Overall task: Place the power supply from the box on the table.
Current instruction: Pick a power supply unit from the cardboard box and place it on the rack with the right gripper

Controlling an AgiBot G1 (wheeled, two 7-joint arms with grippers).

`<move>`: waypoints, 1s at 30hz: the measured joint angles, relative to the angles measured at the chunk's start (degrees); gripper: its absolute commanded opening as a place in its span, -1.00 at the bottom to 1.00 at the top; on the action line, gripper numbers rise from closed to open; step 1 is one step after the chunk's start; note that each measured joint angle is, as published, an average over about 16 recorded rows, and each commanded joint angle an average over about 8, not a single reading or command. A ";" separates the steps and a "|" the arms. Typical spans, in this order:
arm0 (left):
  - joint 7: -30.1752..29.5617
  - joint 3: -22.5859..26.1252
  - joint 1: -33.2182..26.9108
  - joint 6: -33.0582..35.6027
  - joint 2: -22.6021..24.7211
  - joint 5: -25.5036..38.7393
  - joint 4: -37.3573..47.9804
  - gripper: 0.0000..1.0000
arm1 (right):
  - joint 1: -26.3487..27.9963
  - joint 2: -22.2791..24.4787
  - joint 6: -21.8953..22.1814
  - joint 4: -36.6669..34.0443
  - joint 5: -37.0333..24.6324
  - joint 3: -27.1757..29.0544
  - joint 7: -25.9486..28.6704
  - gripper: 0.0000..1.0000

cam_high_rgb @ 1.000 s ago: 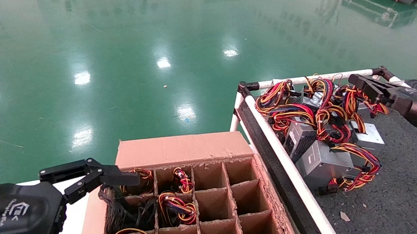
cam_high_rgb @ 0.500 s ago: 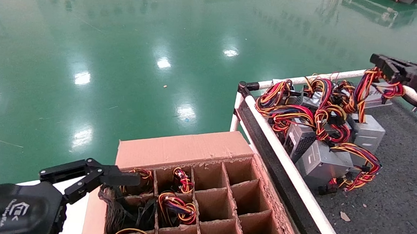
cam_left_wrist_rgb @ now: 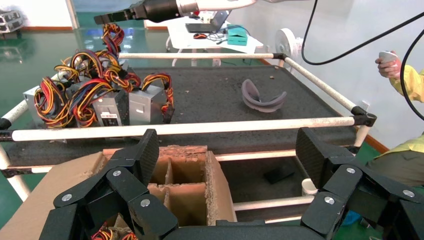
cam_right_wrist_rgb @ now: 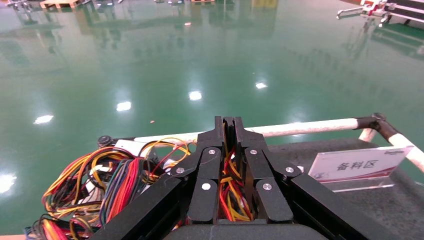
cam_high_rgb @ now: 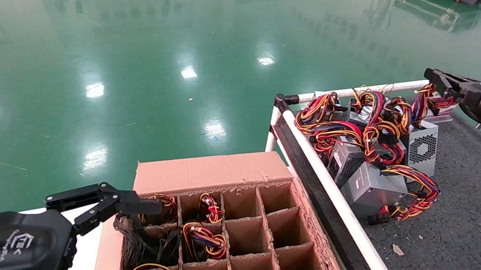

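My right gripper [cam_high_rgb: 432, 76] [cam_right_wrist_rgb: 228, 122] hangs over the far right of the table [cam_high_rgb: 451, 237], shut on the red, yellow and black wires [cam_right_wrist_rgb: 230, 185] of a silver-grey power supply [cam_high_rgb: 422, 148]. That unit stands on edge by the pile, its round fan grille facing me. I cannot tell if it touches the table. The brown box [cam_high_rgb: 212, 171] [cam_left_wrist_rgb: 192, 200] with divider cells sits left of the table; wire bundles [cam_high_rgb: 204, 239] fill its left cells. My left gripper [cam_high_rgb: 104, 201] [cam_left_wrist_rgb: 230, 150] stays open and holds nothing at the box's left corner.
Several other power supplies [cam_high_rgb: 369, 188] [cam_left_wrist_rgb: 110, 107] with tangled wires lie in the table's far left corner against the white rail [cam_high_rgb: 327, 180]. A label stand [cam_right_wrist_rgb: 360, 165] is near the far rail. A grey curved object [cam_left_wrist_rgb: 262, 100] lies on the table. Green floor [cam_high_rgb: 143, 58] surrounds.
My right gripper lifted the wire bundle up and to the right, then dipped slightly. The attached power supply turned onto its edge, now showing its fan grille. The left arm stayed still.
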 measured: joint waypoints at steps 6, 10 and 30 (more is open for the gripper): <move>0.00 0.00 0.00 0.00 0.00 0.00 0.00 1.00 | 0.08 -0.15 -0.83 0.20 0.26 0.18 0.25 -1.00; 0.00 0.01 0.00 0.00 0.00 -0.01 0.00 1.00 | 0.32 -0.12 -1.39 0.37 0.38 0.27 0.39 -1.00; 0.01 0.02 -0.01 -0.01 -0.01 -0.02 0.00 1.00 | -1.57 1.62 -10.14 0.34 0.36 0.24 0.18 -1.00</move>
